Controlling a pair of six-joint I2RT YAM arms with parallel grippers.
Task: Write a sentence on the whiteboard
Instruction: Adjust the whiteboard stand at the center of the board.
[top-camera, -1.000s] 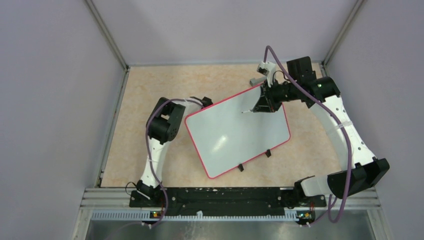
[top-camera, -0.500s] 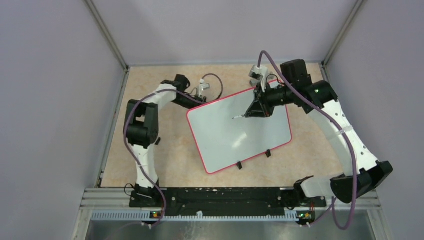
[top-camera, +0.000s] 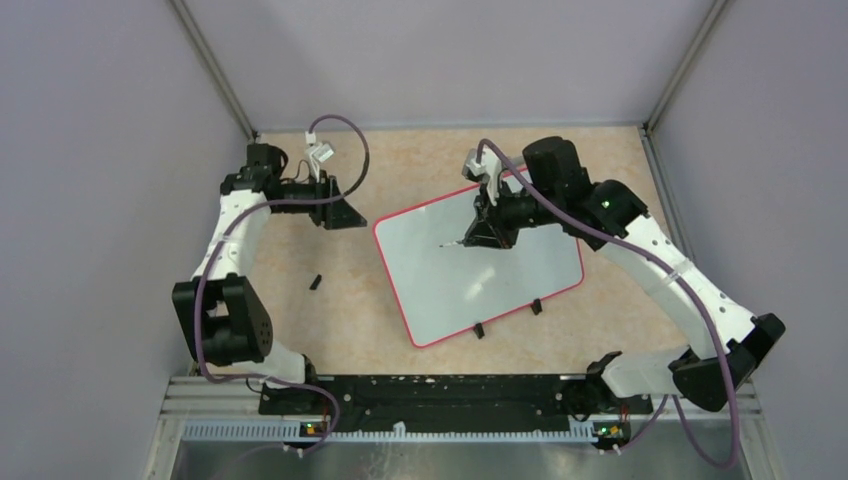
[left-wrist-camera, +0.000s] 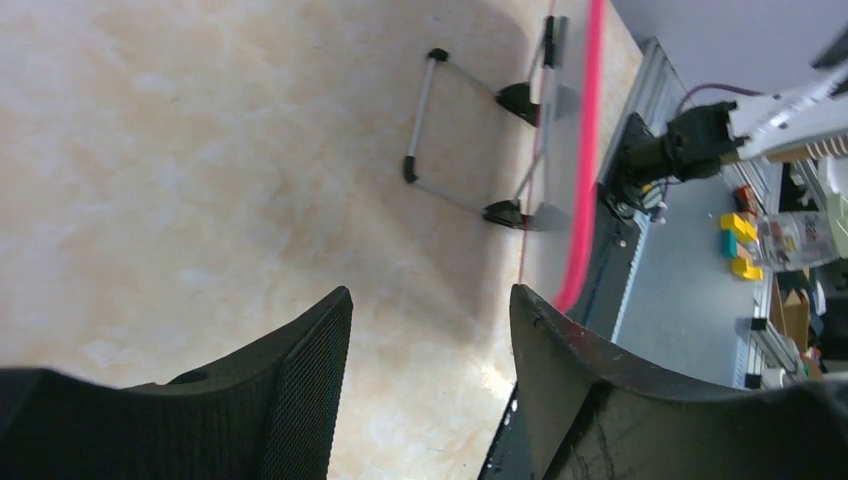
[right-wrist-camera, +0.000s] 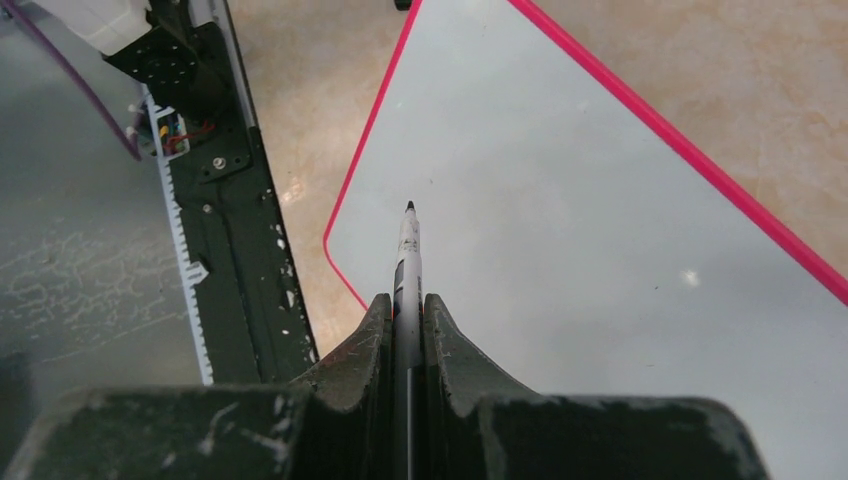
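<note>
Right gripper (top-camera: 472, 238) is clamped on a marker (right-wrist-camera: 407, 250), tip over the whiteboard (top-camera: 500, 285); can't tell if it touches. Whiteboard sits mid-table, skewed, clips on the edge nearest the arm bases. Left gripper (top-camera: 352, 217) has jaws apart, nothing between them, over bare table left of the board.

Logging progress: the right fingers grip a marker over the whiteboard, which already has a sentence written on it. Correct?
Not quite. The whiteboard is blank: the right wrist view shows no writing on it, and neither does the top view. The rest holds: the right fingers grip the marker over the whiteboard.
</note>
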